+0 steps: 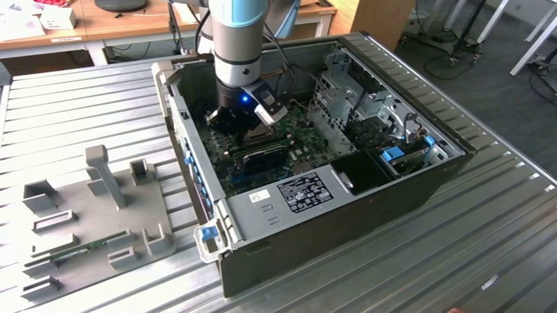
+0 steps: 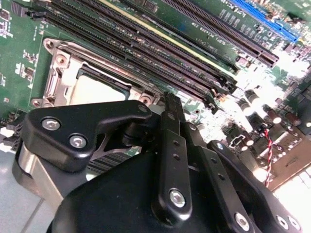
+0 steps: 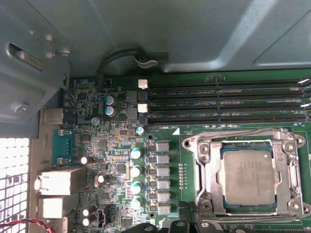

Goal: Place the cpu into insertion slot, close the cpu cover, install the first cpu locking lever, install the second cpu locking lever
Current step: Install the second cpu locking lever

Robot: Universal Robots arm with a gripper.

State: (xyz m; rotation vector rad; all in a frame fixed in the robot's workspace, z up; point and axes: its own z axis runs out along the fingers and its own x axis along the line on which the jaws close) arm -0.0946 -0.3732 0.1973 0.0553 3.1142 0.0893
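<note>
- The cpu (image 3: 249,176) lies flat in the insertion slot (image 3: 222,156), its dull grey top facing up and showing through the square window of the cpu cover (image 3: 204,170).
- The cpu cover lies down flat around the chip in the first wrist view; its silvery frame borders the chip on all sides.
- The slot sits on the green motherboard (image 3: 116,145), just beside the long black memory slots (image 3: 218,104), which run along one edge of the socket.
- In the second wrist view the gripper (image 2: 167,104) hangs close above the board; its black finger (image 2: 171,145) ends near the edge of the socket that faces the memory slots, and the cpu (image 2: 97,90) lies just beyond that tip, partly hidden by the black linkage.
- Nothing shows between the jaws, and they are shut together.
- In the exterior view the arm reaches down into the open computer case (image 1: 418,189), with the gripper (image 1: 239,127) low over the board near the case's far wall.
- The case lies on a ribbed metal table (image 1: 487,248), with a grey fixture plate (image 1: 96,215) beside it toward the exterior view's left.
</note>
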